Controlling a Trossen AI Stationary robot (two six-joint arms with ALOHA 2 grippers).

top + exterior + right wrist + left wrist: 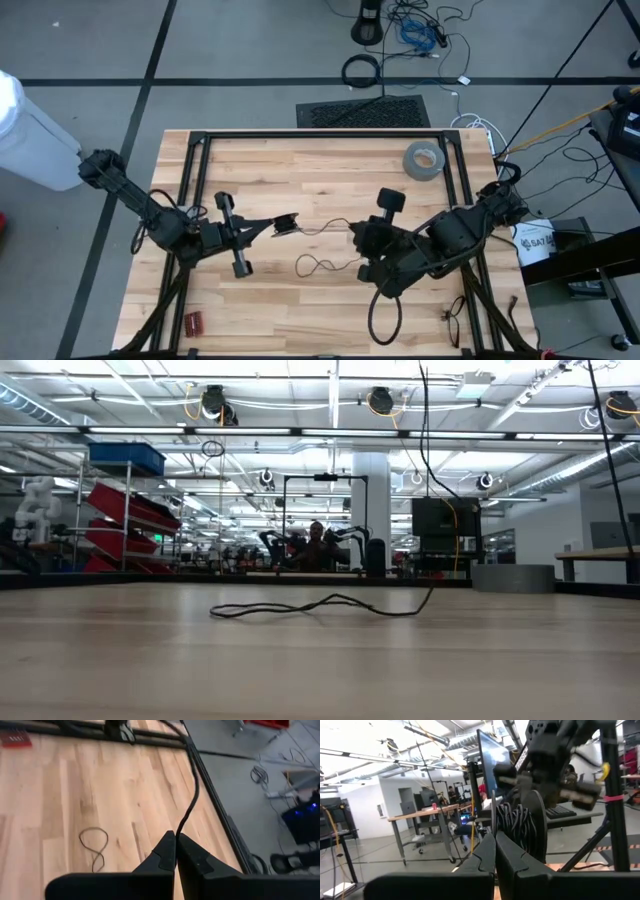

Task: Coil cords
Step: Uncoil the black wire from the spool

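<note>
The cord is one thin black wire. Part of it is wound into a small bundle (287,224) (517,827), on which my left gripper (274,228) (495,839) is shut, above the table's middle. From the bundle a slack span (322,232) runs to my right gripper (353,236) (176,836), which is shut and tipped downward. More cord lies on the wood as a figure-eight loop (315,265) (95,845). In the low view the cord (320,603) lies on the table and one strand (425,480) rises out of the picture. My left gripper pinches the wound bundle at its near edge (501,822) between its two fingers, coming level from the table's left. The bundle stands past the fingertips, lifted clear of the table. My right gripper is shut with a black strand (192,795) leaving right at its fingertips. The fingers hide the place of contact. They slant down toward the table's far left.
A grey tape roll (422,160) lies at the far right. A small red object (192,322) lies near the front left corner. A black frame (320,135) borders the table. A thicker black cable loop (385,322) hangs at the near edge under the right arm.
</note>
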